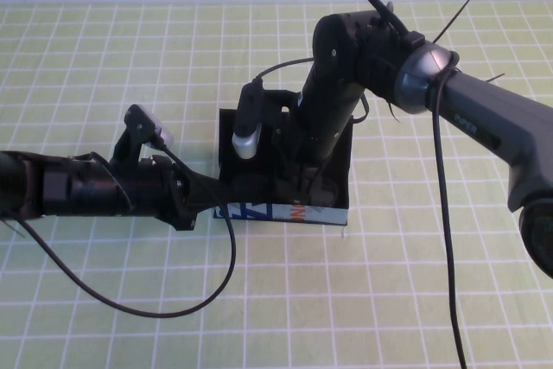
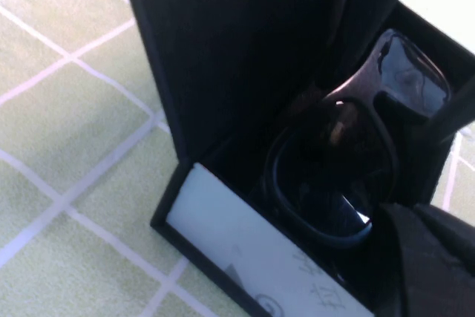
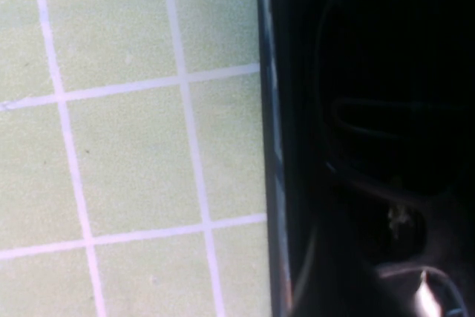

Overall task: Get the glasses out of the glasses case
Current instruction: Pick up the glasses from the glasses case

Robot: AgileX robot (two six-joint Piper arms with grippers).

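Meanwhile, mid-bench, the glasses (image 2: 334,165) lie inside the open glasses case (image 1: 285,211). The left gripper (image 1: 207,200) braces the case's left end, seemingly steadying it; the right gripper (image 1: 307,174) reaches in from above. The left's jaws are set closed, the right's partly open.

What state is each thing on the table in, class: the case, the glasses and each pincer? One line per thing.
glasses case: open, lid upright.
glasses: folded, lying inside the case.
left pincer: at the case's left front corner; jaws set closed.
right pincer: reaching down into the case; jaws set partly open.
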